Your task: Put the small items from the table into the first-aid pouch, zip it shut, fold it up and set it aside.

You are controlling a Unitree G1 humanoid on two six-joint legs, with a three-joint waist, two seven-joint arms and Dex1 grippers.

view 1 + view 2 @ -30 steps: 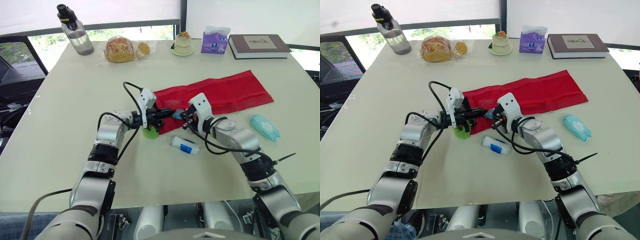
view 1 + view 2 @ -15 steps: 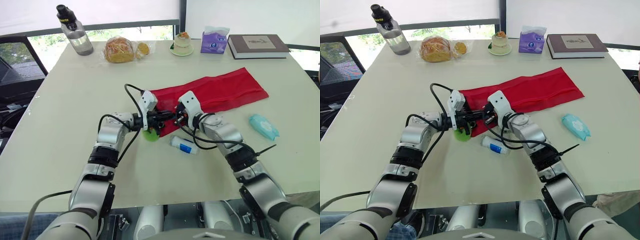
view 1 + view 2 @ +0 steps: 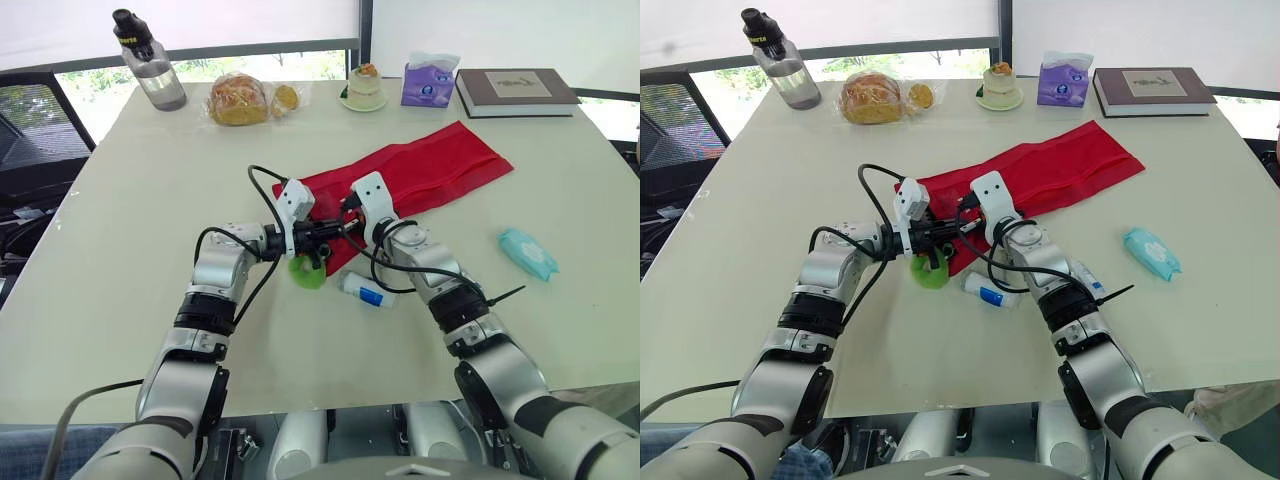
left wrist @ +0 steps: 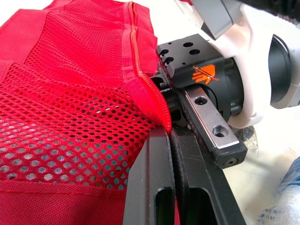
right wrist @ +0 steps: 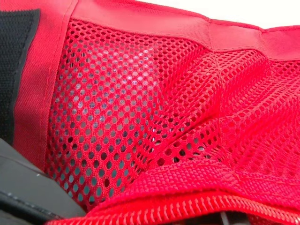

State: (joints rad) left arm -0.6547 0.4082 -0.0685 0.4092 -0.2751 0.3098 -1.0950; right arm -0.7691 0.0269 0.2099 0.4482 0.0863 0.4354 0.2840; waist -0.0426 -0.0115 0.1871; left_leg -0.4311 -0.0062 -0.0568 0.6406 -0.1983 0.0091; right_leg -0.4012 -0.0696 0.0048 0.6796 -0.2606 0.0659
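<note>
Left gripper [image 3: 330,229] has its two black fingers pressed together on the zipper edge at the near end of the red pouch [image 3: 440,170], pinching the mesh there. Right gripper [image 3: 347,214] sits nose to nose with it at the same end, pushed up against the mesh; whether it grips anything I cannot tell. The pouch lies unfolded on the table [image 3: 120,250], running slantwise from the middle toward the far right corner. A green item [image 3: 306,272] lies just under the left gripper, touching the pouch's near end. A small white tube with a blue label [image 3: 368,291] lies just beside the right forearm, nearer the front edge. A teal packet [image 3: 528,252] lies well apart near the right edge. Along the far edge stand a water bottle [image 3: 150,62], bagged bread [image 3: 240,99], a small cake on a saucer [image 3: 365,86], a purple tissue pack [image 3: 430,82] and a book [image 3: 517,90]
</note>
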